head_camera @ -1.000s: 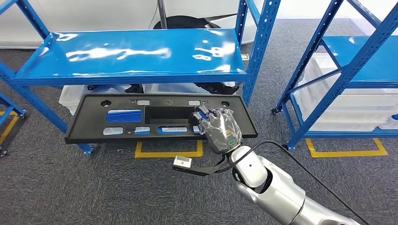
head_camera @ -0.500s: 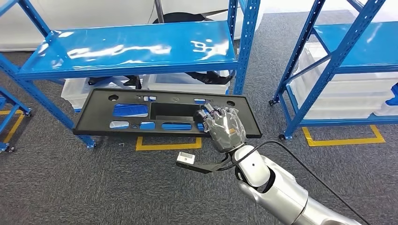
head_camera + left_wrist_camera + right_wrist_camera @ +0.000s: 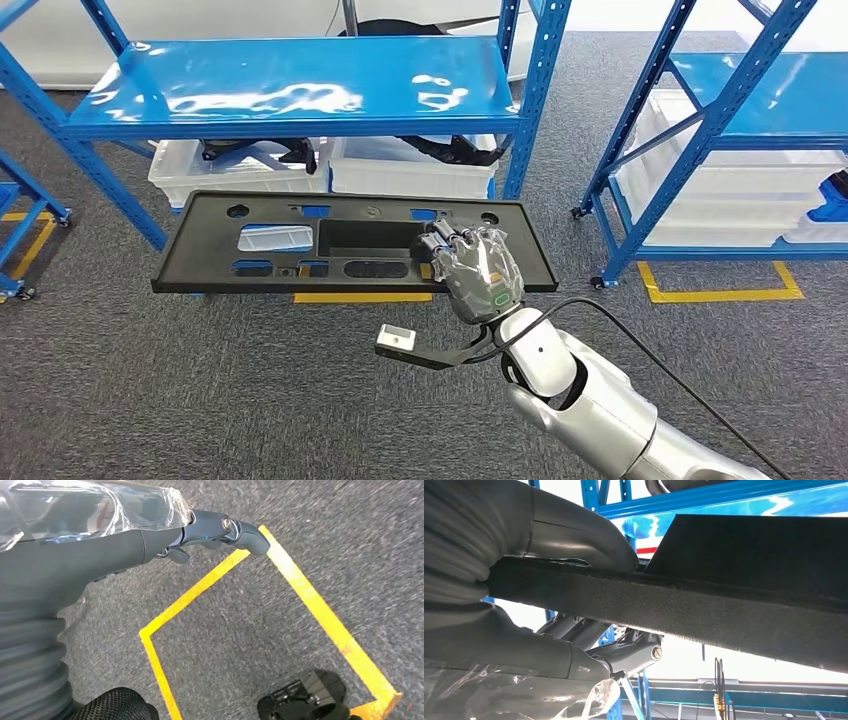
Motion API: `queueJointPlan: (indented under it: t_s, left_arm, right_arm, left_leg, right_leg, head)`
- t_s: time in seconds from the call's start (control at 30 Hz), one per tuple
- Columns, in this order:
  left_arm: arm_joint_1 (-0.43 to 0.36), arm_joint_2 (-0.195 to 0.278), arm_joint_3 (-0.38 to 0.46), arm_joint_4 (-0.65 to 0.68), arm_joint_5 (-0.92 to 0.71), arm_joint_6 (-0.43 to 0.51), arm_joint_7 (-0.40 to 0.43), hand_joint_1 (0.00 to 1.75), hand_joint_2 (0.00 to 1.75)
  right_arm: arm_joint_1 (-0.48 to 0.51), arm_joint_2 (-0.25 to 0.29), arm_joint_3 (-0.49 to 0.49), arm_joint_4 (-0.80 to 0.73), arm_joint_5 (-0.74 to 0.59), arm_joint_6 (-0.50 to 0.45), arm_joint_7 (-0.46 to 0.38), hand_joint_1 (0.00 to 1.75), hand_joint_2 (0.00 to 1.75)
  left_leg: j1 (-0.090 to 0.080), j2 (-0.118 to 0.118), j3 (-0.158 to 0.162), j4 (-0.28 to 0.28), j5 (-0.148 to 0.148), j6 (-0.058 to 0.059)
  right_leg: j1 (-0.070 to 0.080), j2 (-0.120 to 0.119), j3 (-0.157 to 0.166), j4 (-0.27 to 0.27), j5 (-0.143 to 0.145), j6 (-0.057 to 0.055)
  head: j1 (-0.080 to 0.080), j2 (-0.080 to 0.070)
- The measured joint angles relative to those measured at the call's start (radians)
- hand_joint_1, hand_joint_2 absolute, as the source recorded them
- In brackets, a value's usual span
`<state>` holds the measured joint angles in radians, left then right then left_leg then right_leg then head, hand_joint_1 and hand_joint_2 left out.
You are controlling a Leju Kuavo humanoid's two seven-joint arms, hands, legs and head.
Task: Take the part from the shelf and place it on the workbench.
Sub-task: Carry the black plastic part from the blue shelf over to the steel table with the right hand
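Below the blue shelf (image 3: 300,90), over grey carpet, I hold the long black part (image 3: 300,245) level, its long axis running left to right. My right robot hand (image 3: 478,272) clamps its right end alone, so the far end could sag or twist loose. My left robot hand (image 3: 150,540) hangs, grip unclear.

Long flat black plastic part (image 3: 300,250) with several rectangular and oval cutouts, held roughly level above grey carpet, in front of the blue shelf (image 3: 300,90), right end gripped by right robot hand (image 3: 478,272)
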<state>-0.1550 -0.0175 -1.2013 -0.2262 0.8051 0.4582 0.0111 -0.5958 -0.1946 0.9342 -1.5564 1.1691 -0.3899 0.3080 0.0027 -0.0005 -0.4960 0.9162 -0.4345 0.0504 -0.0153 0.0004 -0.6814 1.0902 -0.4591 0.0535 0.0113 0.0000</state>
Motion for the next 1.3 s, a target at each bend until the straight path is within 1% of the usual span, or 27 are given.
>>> queueJointPlan:
  t_s: [0.03,0.07,0.1,0.13,0.17,0.23,0.27,0.3,0.37,0.43,0.5,0.57,0.6,0.63,0.67,0.73,0.77,0.8,0.9,0.97,1.07,1.1,1.13,1.17,1.2,1.27,1.3]
  left_arm:
    - [0.000,0.000,0.000,0.000,0.000,0.000,0.000,0.00,1.75]
    - [0.000,-0.001,0.000,0.000,0.000,0.000,0.000,0.00,1.75]
    - [0.000,-0.001,0.000,0.000,0.000,0.000,0.000,0.00,1.75]
    - [0.000,-0.001,0.000,0.000,0.000,0.000,0.000,0.00,1.75]
    - [0.001,-0.001,0.000,0.000,0.000,0.000,0.000,0.00,1.75]
    - [0.000,-0.002,0.000,0.000,0.000,-0.001,0.000,0.00,1.75]
    - [-0.001,-0.002,0.000,0.000,-0.001,-0.001,0.000,0.00,1.75]
    - [-0.002,-0.002,0.000,0.000,-0.001,-0.002,0.000,0.00,1.75]
    - [-0.002,-0.002,0.000,0.000,-0.002,-0.003,0.000,0.00,1.75]
    - [-0.002,-0.001,0.000,0.000,-0.003,-0.003,0.000,0.00,1.75]
    - [-0.003,0.000,0.000,0.000,-0.003,-0.003,0.000,0.00,1.75]
    - [-0.003,0.000,0.000,0.000,-0.004,-0.003,0.000,0.00,1.75]
    - [-0.002,0.000,0.000,0.000,-0.004,-0.003,0.000,0.00,1.75]
    - [-0.002,0.000,0.000,0.000,-0.005,-0.003,0.000,0.00,1.75]
    - [-0.002,0.000,0.000,0.000,-0.005,-0.003,0.000,0.00,1.75]
    - [-0.003,0.000,0.000,0.000,-0.007,-0.003,0.000,0.00,1.75]
    - [-0.003,0.000,0.000,0.000,-0.009,-0.002,0.000,0.00,1.75]
    - [-0.002,0.000,0.000,0.000,-0.009,-0.002,0.000,0.00,1.75]
    - [0.001,-0.001,0.000,0.000,-0.010,0.000,0.000,0.00,1.75]
    - [0.002,-0.001,0.000,0.000,-0.010,0.000,0.000,0.00,1.75]
    - [0.002,-0.002,0.000,0.000,-0.010,0.000,0.000,0.00,1.75]
    - [0.002,-0.002,0.000,0.000,-0.010,0.000,0.000,0.00,1.75]
    - [0.003,-0.002,0.000,0.000,-0.010,0.000,0.000,0.00,1.75]
    - [0.003,-0.002,0.000,0.000,-0.010,0.000,0.000,0.00,1.75]
    - [0.003,-0.002,0.000,0.000,-0.010,0.000,0.000,0.00,1.75]
    - [0.000,-0.002,0.000,0.000,-0.011,0.000,0.000,0.00,1.75]
    - [-0.001,-0.002,0.000,0.000,-0.011,0.000,0.000,0.00,1.75]
  right_arm:
    - [0.001,-0.001,0.000,0.000,0.000,0.000,0.000,1.75,1.75]
    - [0.002,-0.002,0.000,0.000,-0.001,0.000,0.000,1.75,1.75]
    - [0.003,-0.002,0.000,0.000,-0.001,0.000,0.000,1.75,1.75]
    - [0.004,-0.003,0.000,0.000,-0.001,0.000,0.000,1.75,1.75]
    - [0.005,-0.003,0.000,0.000,-0.001,0.000,0.000,1.75,1.75]
    - [0.005,-0.003,0.000,0.000,-0.001,0.000,0.000,1.75,1.75]
    - [0.004,-0.003,-0.001,0.000,-0.002,0.000,0.000,1.75,1.75]
    - [0.003,-0.004,-0.002,-0.001,-0.002,0.000,0.001,1.75,1.75]
    - [0.004,-0.005,-0.003,-0.002,-0.003,0.000,0.003,1.75,1.75]
    - [0.004,-0.007,-0.004,-0.003,-0.004,0.000,0.004,1.75,1.75]
    - [0.004,-0.008,-0.004,-0.005,-0.005,0.000,0.006,1.75,1.75]
    - [0.006,-0.008,-0.004,-0.005,-0.005,0.001,0.006,1.75,1.75]
    - [0.007,-0.008,-0.004,-0.005,-0.004,0.001,0.008,1.75,1.75]
    - [0.009,-0.009,-0.004,-0.005,-0.003,0.002,0.009,1.75,1.75]
    - [0.011,-0.009,-0.004,-0.005,-0.001,0.002,0.011,1.75,1.75]
    - [0.012,-0.009,-0.005,-0.005,0.004,0.002,0.015,1.75,1.75]
    - [0.012,-0.009,-0.005,-0.005,0.004,0.002,0.016,1.75,1.75]
    - [0.012,-0.009,-0.006,-0.005,0.005,0.002,0.017,1.75,1.75]
    - [0.013,-0.010,-0.007,-0.006,0.005,0.002,0.018,1.75,1.75]
    - [0.013,-0.010,-0.008,-0.006,0.006,0.002,0.017,1.75,1.75]
    - [0.018,-0.012,-0.008,-0.006,0.006,0.002,0.019,1.75,1.75]
    - [0.023,-0.014,-0.008,-0.006,0.005,0.002,0.019,1.75,1.75]
    - [0.026,-0.015,-0.008,-0.006,0.005,0.002,0.020,1.75,1.75]
    - [0.028,-0.016,-0.008,-0.006,0.005,0.003,0.020,1.75,1.75]
    - [0.029,-0.017,-0.009,-0.006,0.006,0.003,0.021,1.75,1.75]
    - [0.028,-0.018,-0.010,-0.006,0.007,0.003,0.022,1.75,1.75]
    - [0.029,-0.018,-0.011,-0.007,0.008,0.002,0.022,1.75,1.75]
  left_leg:
    - [-0.002,0.000,-0.008,0.001,0.006,0.004]
    - [-0.004,0.000,-0.015,0.001,0.012,0.006]
    - [-0.006,0.000,-0.021,0.001,0.017,0.006]
    - [-0.008,0.000,-0.026,0.002,0.021,0.005]
    - [-0.008,0.000,-0.029,0.003,0.024,0.004]
    - [-0.011,-0.001,-0.036,0.010,0.025,-0.001]
    - [-0.013,-0.001,-0.041,0.016,0.026,-0.004]
    - [-0.014,0.000,-0.048,0.022,0.027,-0.008]
    - [-0.014,0.000,-0.058,0.028,0.031,-0.018]
    - [-0.012,0.000,-0.072,0.050,0.014,-0.030]
    - [-0.006,0.000,-0.112,0.147,-0.046,-0.044]
    - [0.001,0.000,-0.169,0.287,-0.108,-0.055]
    - [0.003,0.000,-0.184,0.326,-0.118,-0.059]
    - [0.005,0.000,-0.181,0.327,-0.109,-0.060]
    - [0.006,0.002,-0.158,0.285,-0.083,-0.060]
    - [0.005,0.022,-0.082,0.136,-0.020,-0.057]
    - [0.003,0.031,-0.054,0.074,0.000,-0.052]
    - [-0.001,0.038,-0.041,0.039,0.009,-0.047]
    - [-0.004,0.024,-0.047,0.024,0.018,-0.029]
    - [0.000,0.011,-0.048,0.018,0.028,-0.014]
    - [-0.001,-0.008,-0.055,0.017,0.036,-0.001]
    - [-0.002,-0.016,-0.057,0.017,0.038,0.000]
    - [-0.002,-0.025,-0.059,0.018,0.040,-0.001]
    - [-0.001,-0.035,-0.060,0.020,0.041,-0.003]
    - [0.000,-0.044,-0.061,0.023,0.041,-0.005]
    - [-0.001,-0.063,-0.069,0.035,0.040,-0.013]
    - [-0.001,-0.071,-0.076,0.041,0.040,-0.019]
  right_leg:
    - [0.000,0.000,-0.027,0.075,-0.041,0.001]
    - [0.000,0.000,-0.047,0.139,-0.070,0.002]
    - [0.000,0.000,-0.051,0.170,-0.080,0.002]
    - [0.000,0.000,-0.033,0.157,-0.071,0.001]
    - [0.000,0.000,0.004,0.108,-0.048,-0.002]
    - [0.002,0.000,0.099,-0.039,-0.003,-0.009]
    - [0.004,0.000,0.129,-0.092,0.007,-0.013]
    - [0.006,0.001,0.143,-0.121,0.009,-0.017]
    - [0.008,0.002,0.137,-0.128,0.009,-0.025]
    - [0.004,0.000,0.131,-0.131,0.017,-0.037]
    - [0.001,-0.001,0.126,-0.132,0.024,-0.046]
    - [0.001,-0.005,0.120,-0.132,0.027,-0.050]
    - [0.001,-0.008,0.118,-0.132,0.029,-0.050]
    - [0.001,-0.012,0.117,-0.131,0.030,-0.050]
    - [0.001,-0.016,0.117,-0.131,0.031,-0.049]
    - [0.003,-0.024,0.118,-0.131,0.032,-0.046]
    - [0.005,-0.029,0.117,-0.130,0.032,-0.042]
    - [0.008,-0.035,0.115,-0.130,0.034,-0.038]
    - [0.008,-0.050,0.108,-0.127,0.034,-0.022]
    - [0.005,-0.036,0.092,-0.087,0.001,-0.013]
    - [0.003,-0.008,0.014,0.103,-0.102,-0.008]
    - [0.003,-0.005,-0.006,0.153,-0.119,-0.006]
    - [0.002,-0.004,-0.009,0.167,-0.116,-0.005]
    - [0.000,-0.003,0.009,0.138,-0.094,-0.004]
    - [-0.003,0.004,0.045,0.074,-0.060,-0.003]
    - [-0.011,0.041,0.113,-0.056,-0.015,-0.003]
    - [-0.013,0.055,0.130,-0.092,-0.007,-0.004]
  head:
    - [0.001,0.000]
    - [0.001,0.000]
    - [0.001,0.000]
    - [0.001,0.000]
    - [0.001,0.000]
    - [0.001,0.000]
    - [0.001,0.000]
    - [0.001,0.000]
    - [0.000,0.000]
    - [0.000,0.000]
    - [-0.001,0.000]
    - [-0.002,0.000]
    - [-0.002,0.000]
    - [-0.002,0.000]
    - [-0.002,0.000]
    - [-0.003,0.000]
    - [-0.002,0.000]
    - [-0.002,0.000]
    - [-0.002,0.000]
    - [-0.002,0.000]
    - [-0.001,0.000]
    - [-0.001,0.000]
    - [-0.001,0.000]
    - [-0.001,0.000]
    - [-0.001,0.000]
    - [-0.002,0.000]
    - [-0.002,0.000]
